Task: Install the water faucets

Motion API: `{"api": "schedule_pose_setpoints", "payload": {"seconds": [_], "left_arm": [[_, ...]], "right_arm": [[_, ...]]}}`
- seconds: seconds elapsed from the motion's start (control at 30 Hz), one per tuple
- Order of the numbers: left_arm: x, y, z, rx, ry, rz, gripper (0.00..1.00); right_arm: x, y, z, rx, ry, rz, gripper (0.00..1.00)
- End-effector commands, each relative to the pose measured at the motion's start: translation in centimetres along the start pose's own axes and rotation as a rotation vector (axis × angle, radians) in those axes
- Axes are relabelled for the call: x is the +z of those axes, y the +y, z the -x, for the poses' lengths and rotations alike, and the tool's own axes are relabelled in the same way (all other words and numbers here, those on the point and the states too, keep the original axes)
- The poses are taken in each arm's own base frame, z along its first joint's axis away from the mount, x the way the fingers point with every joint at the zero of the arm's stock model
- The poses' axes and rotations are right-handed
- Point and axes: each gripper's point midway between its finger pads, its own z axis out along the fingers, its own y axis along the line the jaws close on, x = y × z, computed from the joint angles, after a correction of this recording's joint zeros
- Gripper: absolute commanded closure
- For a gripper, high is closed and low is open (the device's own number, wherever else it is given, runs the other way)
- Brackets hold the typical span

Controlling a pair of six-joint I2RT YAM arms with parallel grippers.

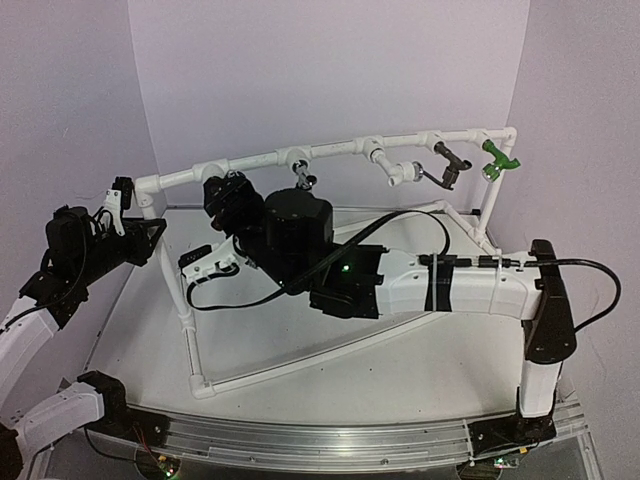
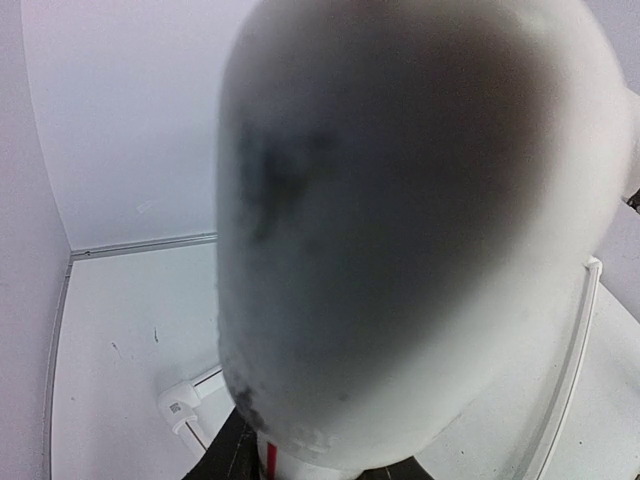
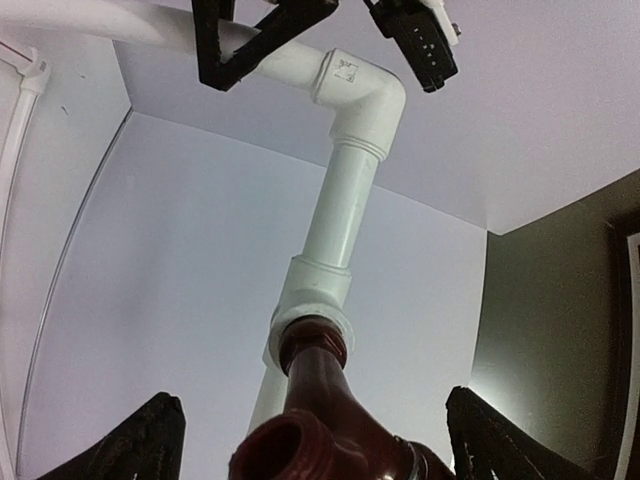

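Note:
A white PVC pipe frame [image 1: 330,150] carries the water faucets along its top rail: green [image 1: 497,160], dark bronze [image 1: 450,165], white with chrome tip [image 1: 402,173] and chrome [image 1: 303,178]. A dark brown faucet [image 3: 330,400] sits threaded into a tee fitting [image 3: 315,300]. My right gripper [image 3: 315,435] stands open, its jaws wide on either side of that faucet without touching it. My left gripper [image 1: 120,198] is shut on the frame's left upright by the elbow [image 3: 365,95]. In the left wrist view the blurred pipe [image 2: 420,220] hides its fingertips.
The frame's base rails [image 1: 300,358] and front upright [image 1: 185,305] stand on the white table under my right arm [image 1: 450,285]. A black cable [image 1: 400,218] loops over that arm. White walls close in the back and both sides.

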Motion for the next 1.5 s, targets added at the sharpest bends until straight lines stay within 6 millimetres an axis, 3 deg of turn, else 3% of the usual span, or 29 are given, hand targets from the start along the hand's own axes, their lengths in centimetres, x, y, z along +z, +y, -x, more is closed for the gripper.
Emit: {"api": "schedule_pose_setpoints", "payload": {"seconds": [0.0,0.07,0.17,0.27,0.43,0.57,0.73,0.83,0.93,0.97,1.03,1.1,1.2,1.27,1.37,1.47], "left_arm": [[0.1,-2.0,-4.2,-0.155,0.172,-0.107,0.98],[0.1,-2.1,-4.2,-0.154,0.172,-0.108,0.98],[0.1,-2.1,-4.1,-0.153,0.173,-0.110,0.98],[0.2,-2.1,-4.3,-0.154,0.178,-0.112,0.98],[0.3,-2.1,-4.3,-0.153,0.181,-0.116,0.98],[0.2,-2.1,-4.3,-0.155,0.179,-0.112,0.98],[0.3,-1.9,-4.3,-0.158,0.181,-0.103,0.98],[0.4,-1.9,-4.4,-0.160,0.184,-0.098,0.98],[0.4,-1.6,-4.4,-0.161,0.182,-0.085,0.98],[0.4,-1.5,-4.4,-0.161,0.181,-0.081,0.98],[0.4,-1.4,-4.4,-0.162,0.181,-0.071,0.98],[0.5,-1.3,-4.4,-0.163,0.182,-0.067,0.98],[0.5,-1.3,-4.6,-0.164,0.185,-0.067,0.98],[0.5,-1.3,-4.4,-0.163,0.182,-0.067,0.98],[0.4,-1.3,-4.3,-0.160,0.177,-0.068,0.98],[0.3,-1.4,-4.3,-0.161,0.177,-0.073,0.98]], "right_arm": [[1.5,-0.9,-1.5,-0.134,0.063,-0.010,0.21],[1.6,-0.5,-1.3,-0.084,0.058,0.009,0.41],[1.7,0.3,-1.3,0.023,0.068,0.035,0.54],[1.8,0.5,-1.3,0.153,0.082,0.030,0.78],[2.7,0.1,-1.2,0.449,0.108,-0.020,1.00],[3.3,-1.8,-1.9,0.820,0.125,-0.149,1.00],[3.2,-3.9,-5.3,1.598,0.147,-0.327,1.00],[2.7,-3.8,-7.2,2.081,0.127,-0.429,1.00],[2.4,-2.7,-7.7,2.589,-0.006,-0.448,1.00],[2.4,-1.8,-7.4,2.710,-0.046,-0.421,1.00],[2.3,-1.8,-7.3,2.910,-0.186,-0.397,1.00],[2.2,-2.5,-6.5,2.933,-0.296,-0.329,0.91],[1.4,-3.4,-5.4,2.819,-0.350,-0.221,0.57],[0.5,-3.4,-4.4,2.692,-0.366,-0.140,0.41],[-1.6,-2.8,-2.1,2.366,-0.370,-0.009,0.17],[-3.6,-1.8,-0.9,2.032,-0.309,0.072,0.06]]}}
